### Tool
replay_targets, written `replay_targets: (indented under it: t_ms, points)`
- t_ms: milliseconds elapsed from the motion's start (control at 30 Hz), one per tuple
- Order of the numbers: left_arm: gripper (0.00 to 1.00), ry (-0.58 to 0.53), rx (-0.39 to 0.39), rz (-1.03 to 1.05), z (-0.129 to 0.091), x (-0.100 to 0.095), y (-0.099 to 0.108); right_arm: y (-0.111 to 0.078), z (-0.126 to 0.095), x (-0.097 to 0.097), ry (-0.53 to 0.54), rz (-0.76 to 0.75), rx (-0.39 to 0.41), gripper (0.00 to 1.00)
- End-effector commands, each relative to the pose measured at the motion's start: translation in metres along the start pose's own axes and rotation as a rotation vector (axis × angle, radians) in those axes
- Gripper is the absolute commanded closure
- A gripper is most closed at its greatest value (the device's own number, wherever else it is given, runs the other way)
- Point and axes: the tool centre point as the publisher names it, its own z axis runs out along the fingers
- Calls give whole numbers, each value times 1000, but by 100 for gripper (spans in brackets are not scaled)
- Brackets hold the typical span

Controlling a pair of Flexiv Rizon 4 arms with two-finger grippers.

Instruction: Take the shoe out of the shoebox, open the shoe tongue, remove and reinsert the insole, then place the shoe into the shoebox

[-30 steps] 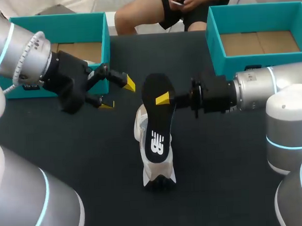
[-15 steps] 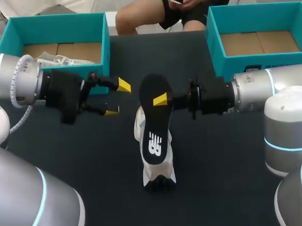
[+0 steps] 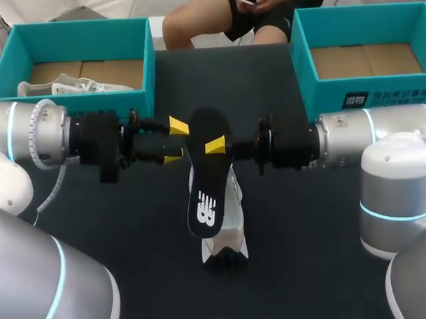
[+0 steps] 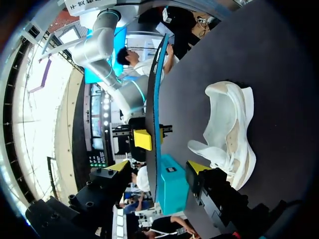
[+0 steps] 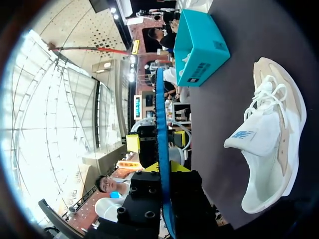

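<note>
The insole (image 3: pixel 206 174) looks thin, light and floppy, a foam sheet that will bend and swing if held by one end. It is probably best pinched flat across its broad faces near the heel or at mid-length. A second hold lower down would likely be needed to steer the toe end back into the shoe (image 3: pixel 226 222). The right gripper (image 3: pixel 216 145) is clamped on the insole's upper part. One yellow tip lies on the face toward the camera and the other is hidden behind it, so the insole hangs tilted over the white shoe. The shoe stands at the middle of the table, toe toward the far edge, with its tongue pulled up. The left gripper (image 3: pixel 175 141) is spread wide beside the insole's edge. In its own wrist view the insole runs edge-on between the parted fingers, and no contact shows. Teal shoeboxes (image 3: pixel 148 57) sit at the two far corners.
</note>
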Motion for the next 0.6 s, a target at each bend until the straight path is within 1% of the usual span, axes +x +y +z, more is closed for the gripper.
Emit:
replay_targets:
  t_ms: [33, 100, 167, 200, 267, 300, 367, 600]
  points:
    - [31, -7, 1, -5, 10, 3, 7, 1, 9, -2, 3, -2, -5, 100]
    - [37, -16, -2, -12, 13, 4, 8, 0, 10, -1, 4, -3, -4, 100]
    - [52, -34, -19, -23, 16, 5, 9, 0, 10, -1, 5, -3, -3, 100]
    - [56, -36, -19, -24, 18, 6, 10, 0, 11, -1, 6, -3, -3, 100]
    - [60, -54, -42, -24, 21, 7, 11, 0, 12, -1, 6, -3, 0, 100]
    - [68, -55, -41, -25, 23, 7, 11, 0, 12, 0, 6, -3, 2, 100]
    - [75, -72, -45, -29, 27, 6, 11, 0, 13, -1, 7, -3, 4, 100]
    - [80, -87, -45, -32, 33, 6, 7, 1, 16, -2, 13, -4, 10, 100]
